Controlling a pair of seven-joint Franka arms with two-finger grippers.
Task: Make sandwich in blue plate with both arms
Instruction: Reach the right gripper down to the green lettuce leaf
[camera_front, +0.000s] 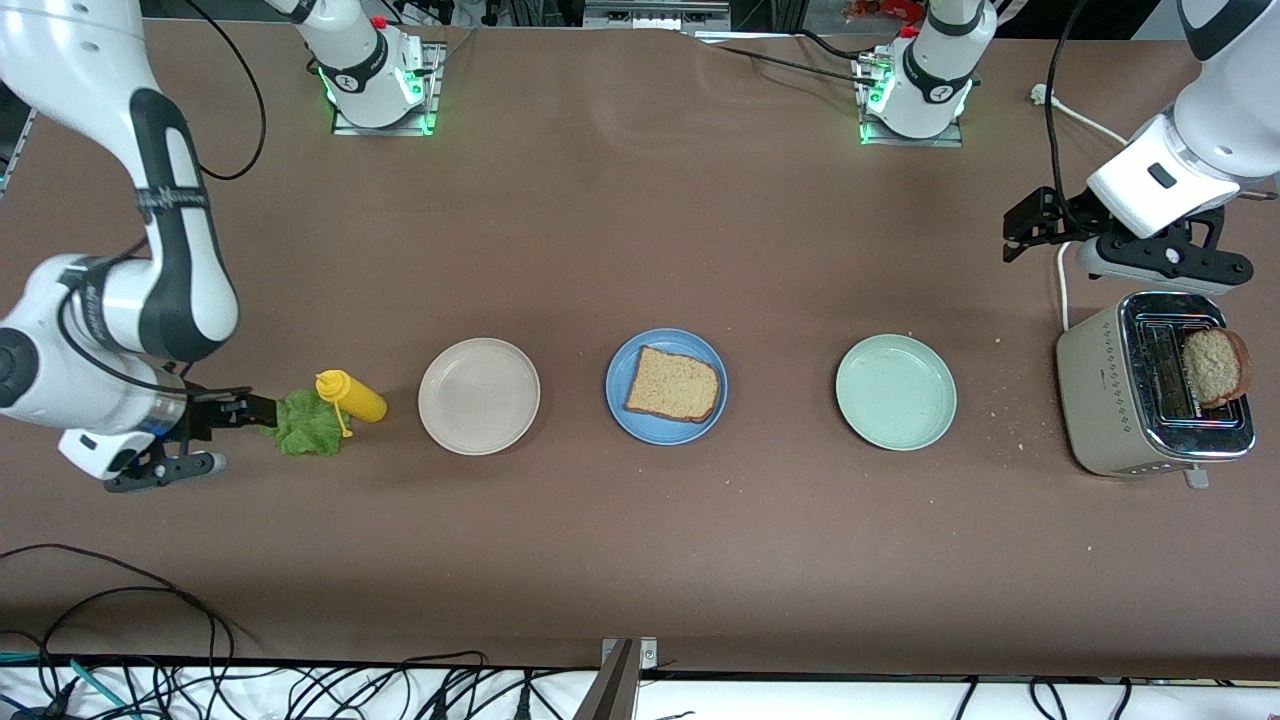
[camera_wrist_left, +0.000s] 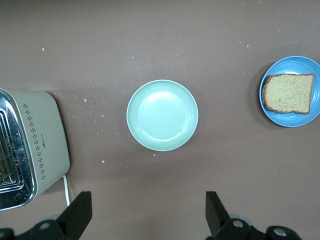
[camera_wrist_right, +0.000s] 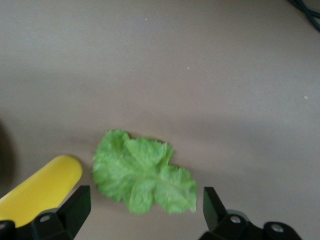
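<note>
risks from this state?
1. The right gripper hangs open over the lettuce leaf, which touches the yellow bottle: closing jaws may knock it.
2. The leaf lies flat on the table; jaws may slip off it.
3. The second slice leans out of the toaster, awkward for the open left gripper.

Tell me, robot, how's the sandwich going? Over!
Right gripper open over lettuce, mustard bottle beside it. Left gripper open, up by toaster. One bread slice on blue plate; second in toaster.
</note>
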